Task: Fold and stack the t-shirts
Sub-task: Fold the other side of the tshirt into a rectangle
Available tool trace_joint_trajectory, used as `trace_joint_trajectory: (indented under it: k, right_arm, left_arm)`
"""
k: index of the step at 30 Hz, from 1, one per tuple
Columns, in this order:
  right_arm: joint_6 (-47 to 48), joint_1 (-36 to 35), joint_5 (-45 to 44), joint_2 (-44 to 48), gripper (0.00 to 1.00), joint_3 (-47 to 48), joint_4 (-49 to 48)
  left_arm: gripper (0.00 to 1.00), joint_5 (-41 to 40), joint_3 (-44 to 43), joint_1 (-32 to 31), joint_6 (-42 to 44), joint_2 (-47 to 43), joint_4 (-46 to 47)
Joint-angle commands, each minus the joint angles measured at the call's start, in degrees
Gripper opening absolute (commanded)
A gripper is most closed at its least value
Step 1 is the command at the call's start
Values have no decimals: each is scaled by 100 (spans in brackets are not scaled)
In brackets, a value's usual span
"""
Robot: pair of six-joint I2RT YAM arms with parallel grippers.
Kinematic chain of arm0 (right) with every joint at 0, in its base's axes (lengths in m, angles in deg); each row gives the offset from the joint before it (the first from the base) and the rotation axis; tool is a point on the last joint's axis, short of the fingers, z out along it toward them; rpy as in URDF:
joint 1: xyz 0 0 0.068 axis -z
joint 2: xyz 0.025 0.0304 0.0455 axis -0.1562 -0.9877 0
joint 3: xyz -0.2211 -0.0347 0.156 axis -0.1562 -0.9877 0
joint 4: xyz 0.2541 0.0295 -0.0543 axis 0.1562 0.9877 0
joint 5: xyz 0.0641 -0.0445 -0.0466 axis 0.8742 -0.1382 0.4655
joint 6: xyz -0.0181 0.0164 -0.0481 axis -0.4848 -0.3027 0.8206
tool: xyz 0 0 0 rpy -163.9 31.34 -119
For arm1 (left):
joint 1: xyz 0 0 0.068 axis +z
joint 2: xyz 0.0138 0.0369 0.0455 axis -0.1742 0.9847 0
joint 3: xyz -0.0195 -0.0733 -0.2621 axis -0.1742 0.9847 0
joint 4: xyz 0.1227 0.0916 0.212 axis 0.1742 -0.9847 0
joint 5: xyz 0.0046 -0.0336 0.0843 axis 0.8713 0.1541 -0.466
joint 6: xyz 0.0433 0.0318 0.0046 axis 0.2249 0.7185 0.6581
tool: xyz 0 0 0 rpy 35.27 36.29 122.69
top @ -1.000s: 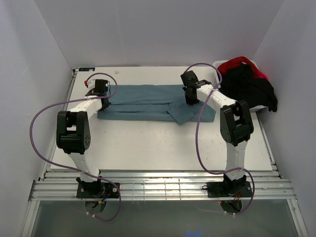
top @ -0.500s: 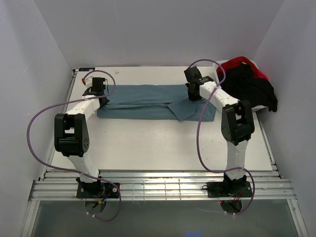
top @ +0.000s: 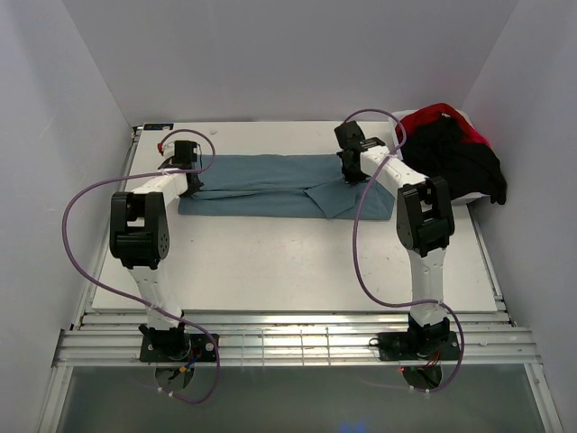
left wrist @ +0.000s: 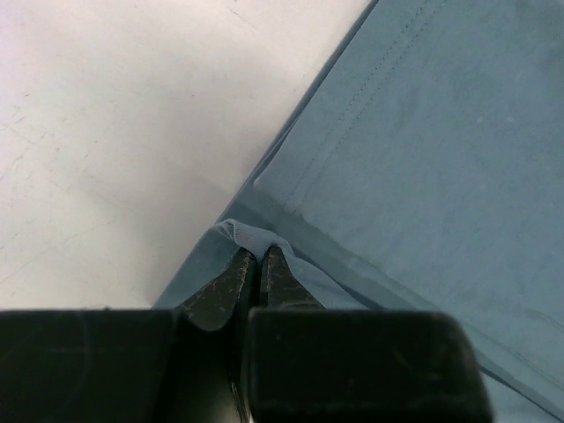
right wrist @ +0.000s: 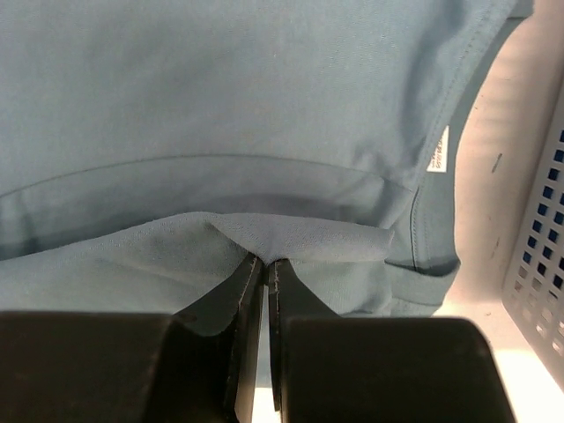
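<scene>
A teal-blue t-shirt [top: 270, 185] lies folded into a long band across the far middle of the table. My left gripper [top: 192, 180] is shut on the shirt's left edge; in the left wrist view the fabric [left wrist: 423, 150] peaks between the fingertips [left wrist: 257, 256]. My right gripper [top: 350, 173] is shut on a fold near the shirt's right end; the right wrist view shows the pinched fold [right wrist: 291, 233] and a small white tag [right wrist: 437, 150]. Black [top: 455, 158] and red [top: 433, 115] t-shirts lie heaped at the far right.
A white plastic tub [top: 476, 197] holds the heap; its perforated wall shows in the right wrist view [right wrist: 542, 264]. White walls enclose the table on three sides. A metal rail [top: 297, 347] runs along the near edge by the arm bases.
Both grippers moved slightly toward the far side with the shirt edges; the lower flap near the right end has moved up slightly, but the band is about as wide as before.
</scene>
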Motion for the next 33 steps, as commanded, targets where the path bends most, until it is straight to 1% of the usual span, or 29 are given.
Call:
trace_joint_trajectory:
  k: [1, 8, 15, 16, 18, 19, 21, 22, 23, 24, 25, 26, 27, 28, 29, 31, 32, 33]
  right_arm:
    - [81, 49, -43, -173, 8, 316, -39]
    - [54, 66, -87, -332, 8, 369, -39]
    - [80, 128, -87, -384, 8, 492, -39]
    - [72, 154, -87, -402, 8, 509, -30]
    - [81, 172, -139, -463, 8, 545, -48]
    - [81, 198, -148, -498, 8, 606, -57]
    - [107, 225, -227, -577, 9, 685, -57]
    - [116, 233, -254, -595, 9, 772, -57]
    - [133, 242, -280, -604, 10, 808, -57]
    - [151, 242, -332, -604, 11, 834, -57]
    - [160, 260, -359, -596, 12, 870, -57]
    - [168, 268, -377, -578, 12, 861, -83]
    - [177, 269, -394, -552, 14, 852, -127]
    - [186, 286, -394, -552, 17, 861, -136]
    - [186, 286, -386, -543, 19, 861, -145]
    - [195, 295, -412, -552, 39, 861, -188]
    - [195, 304, -421, -552, 49, 870, -197]
    - [186, 304, -456, -543, 59, 870, -267]
  left_arm:
    - [0, -4, -292, 59, 148, 66, 185]
    - [0, -189, -266, 68, 201, 67, 299]
    - [0, -154, -389, 112, 228, 23, 326]
    - [2, -162, -406, 112, 228, 40, 326]
    - [9, -241, -441, 121, 210, 23, 352]
    - [21, -372, -450, 112, 201, -3, 422]
    - [33, -548, -450, 112, 184, -170, 545]
    - [39, -802, -433, 112, 149, -258, 702]
    - [51, -935, -381, 121, 123, -398, 834]
    - [54, -1058, -293, 103, 70, -765, 992]
    - [59, -1250, -5, 95, 70, -977, 1429]
    - [61, -1339, 154, 94, 52, -1205, 1651]
    - [63, -1410, 313, 51, 52, -1652, 1870]
    - [64, -1437, 601, 24, 87, -1839, 2221]
    - [64, -1393, 691, -11, 96, -1997, 2389]
    - [64, -1209, 876, -125, 113, -2279, 2461]
    - [64, -965, 929, -186, 113, -2324, 2444]
    - [62, -797, 999, -317, 105, -2385, 2444]
